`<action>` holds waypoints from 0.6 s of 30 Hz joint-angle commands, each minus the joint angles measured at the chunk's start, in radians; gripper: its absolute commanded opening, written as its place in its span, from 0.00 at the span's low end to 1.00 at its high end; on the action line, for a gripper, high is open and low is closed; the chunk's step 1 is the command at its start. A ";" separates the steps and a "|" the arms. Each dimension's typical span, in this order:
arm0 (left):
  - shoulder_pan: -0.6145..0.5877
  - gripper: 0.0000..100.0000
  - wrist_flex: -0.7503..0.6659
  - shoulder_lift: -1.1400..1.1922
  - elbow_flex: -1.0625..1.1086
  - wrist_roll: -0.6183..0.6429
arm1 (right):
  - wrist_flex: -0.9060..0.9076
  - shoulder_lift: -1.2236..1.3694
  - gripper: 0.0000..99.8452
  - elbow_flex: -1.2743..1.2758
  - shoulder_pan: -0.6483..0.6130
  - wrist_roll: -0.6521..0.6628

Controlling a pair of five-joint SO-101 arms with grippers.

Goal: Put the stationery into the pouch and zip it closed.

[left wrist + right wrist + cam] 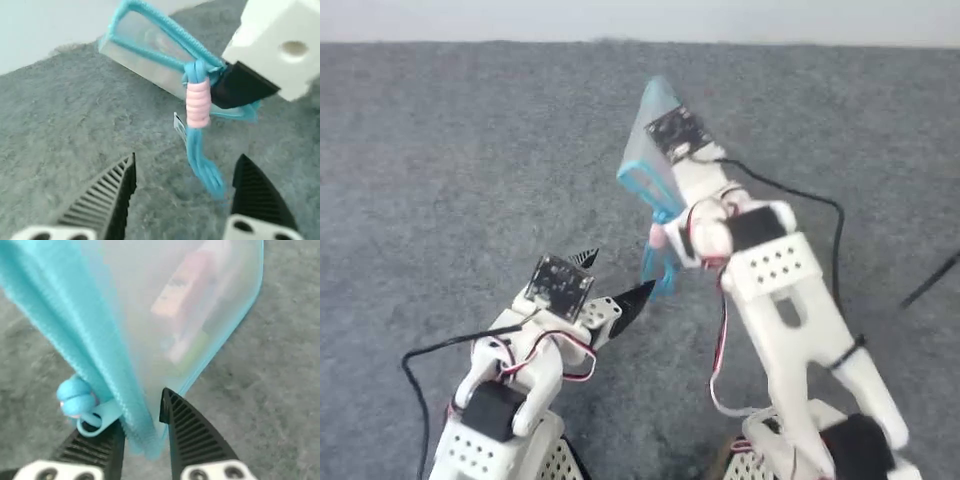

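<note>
Over the middle of the grey felt-covered table point(440, 150), the left gripper point(615, 278) hovers well above the surface with its two black fingers point(112, 192) spread wide and nothing between them. Its tips point toward the cord hanging just beyond it, apart from it.

Just past those tips hangs the zip pull of the pouch: a stack of pink beads point(197, 102) threaded on a blue cord point(205, 162), whose loose ends dangle above the table. In the right wrist view a round blue bead point(75, 395) sits by the pull's blue tab point(97, 417).

Beyond the cord, the right gripper point(142, 415) is clenched on the pouch point(655, 130) at its blue zip edge point(75, 325), close beside the pull. One ridged finger point(192, 435) presses the clear wall from one side, and the other lies against the zip band from the opposite side.

The pouch is held up off the table, tilted, with its far end rising away from the arm toward the back of the table. It is translucent with blue trim. Through its wall the stationery point(182, 287) shows as blurred red, yellow and green shapes inside; what each piece is I cannot tell. Whether the zip is drawn fully shut I cannot tell either.
</note>
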 commanded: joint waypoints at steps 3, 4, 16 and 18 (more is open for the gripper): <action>0.003 0.30 -0.115 0.110 -0.008 -0.009 | 0.012 -0.180 0.01 0.068 -0.093 -0.006; 0.003 0.30 -0.124 0.124 -0.008 -0.009 | 0.012 -0.197 0.01 0.084 -0.104 0.006; -0.003 0.17 -0.161 0.152 -0.008 -0.008 | -0.093 -0.239 0.01 0.273 -0.148 0.051; -0.003 0.08 -0.161 0.152 -0.008 -0.008 | -0.108 -0.239 0.01 0.292 -0.147 0.064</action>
